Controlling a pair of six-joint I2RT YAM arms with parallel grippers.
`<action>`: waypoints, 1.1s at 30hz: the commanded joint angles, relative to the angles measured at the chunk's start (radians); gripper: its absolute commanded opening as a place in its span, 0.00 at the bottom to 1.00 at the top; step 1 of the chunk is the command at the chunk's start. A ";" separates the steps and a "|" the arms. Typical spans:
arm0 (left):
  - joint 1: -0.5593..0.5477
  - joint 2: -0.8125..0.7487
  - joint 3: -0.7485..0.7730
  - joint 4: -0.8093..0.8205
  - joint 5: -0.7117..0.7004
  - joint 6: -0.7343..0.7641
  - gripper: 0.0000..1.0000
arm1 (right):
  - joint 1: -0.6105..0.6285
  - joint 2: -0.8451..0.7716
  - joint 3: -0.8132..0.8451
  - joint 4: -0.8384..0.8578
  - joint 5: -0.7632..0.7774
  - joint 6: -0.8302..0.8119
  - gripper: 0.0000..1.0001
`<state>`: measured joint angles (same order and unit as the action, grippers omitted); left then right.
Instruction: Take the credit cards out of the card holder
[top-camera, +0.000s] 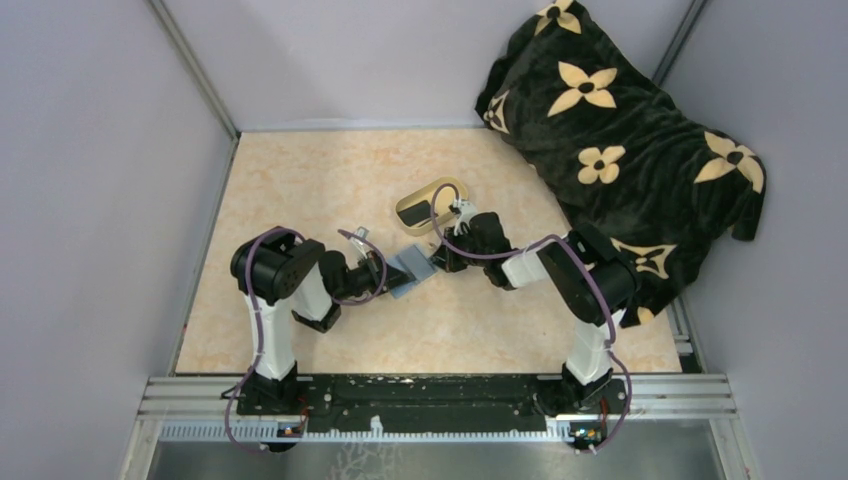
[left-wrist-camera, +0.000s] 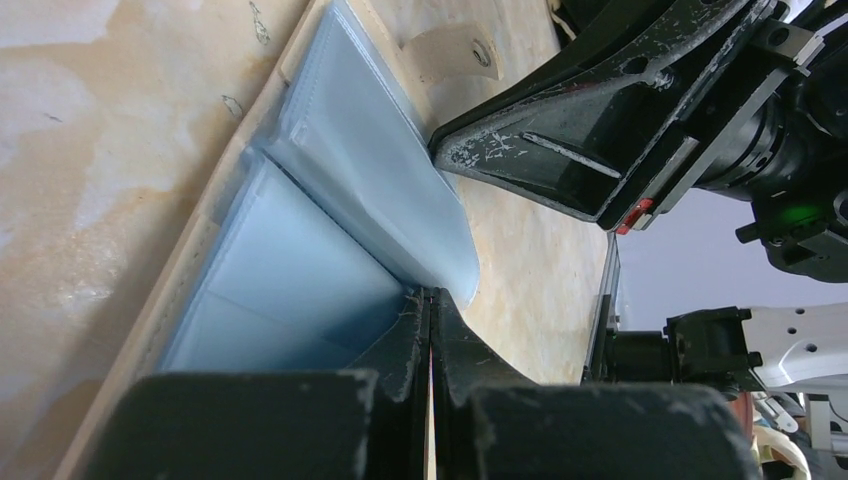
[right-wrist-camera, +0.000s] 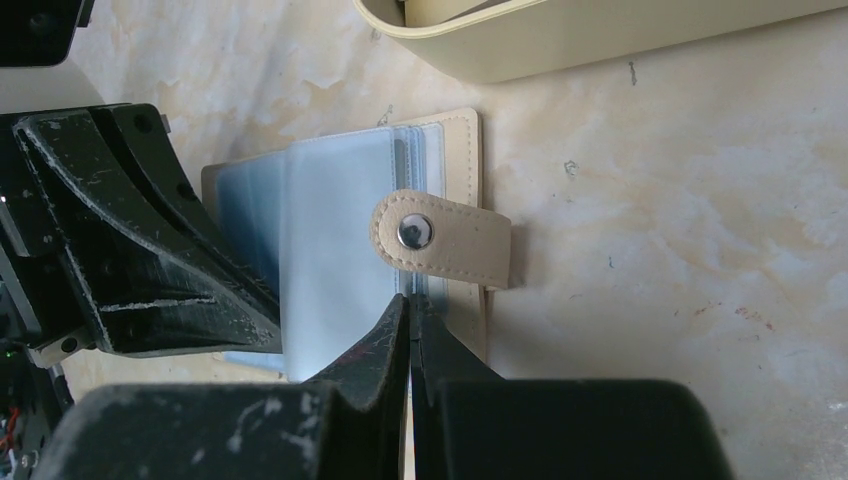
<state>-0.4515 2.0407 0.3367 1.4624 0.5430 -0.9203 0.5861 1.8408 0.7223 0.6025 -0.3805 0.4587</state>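
Note:
The card holder (top-camera: 411, 268) lies open on the table between my two grippers, blue-grey sleeves up. My left gripper (top-camera: 388, 277) is shut on the edge of a raised sleeve (left-wrist-camera: 370, 170), its tips at the fold (left-wrist-camera: 432, 296). My right gripper (top-camera: 440, 256) is shut on the sleeve edges (right-wrist-camera: 410, 298) just below the tan closing tab (right-wrist-camera: 445, 240). No black card shows in the sleeves. One black credit card (top-camera: 418, 210) lies in the oval cream dish (top-camera: 455, 188) behind the holder.
A black blanket with cream flowers (top-camera: 620, 130) fills the back right corner. The dish wall (right-wrist-camera: 560, 40) stands close beyond the right gripper. Grey walls enclose the table on the left, back and right.

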 joint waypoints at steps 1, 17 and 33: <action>-0.004 0.051 -0.013 -0.036 -0.009 0.016 0.00 | 0.065 0.021 0.028 0.012 -0.123 0.035 0.00; 0.008 -0.223 -0.168 -0.061 0.014 -0.089 0.00 | 0.067 0.072 0.002 0.039 -0.115 0.034 0.00; 0.005 -0.927 -0.140 -1.160 -0.290 0.179 0.01 | 0.066 0.092 -0.002 0.060 -0.131 0.049 0.00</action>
<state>-0.4473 1.2324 0.2024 0.6674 0.4057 -0.8303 0.6369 1.8973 0.7219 0.6830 -0.4927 0.5102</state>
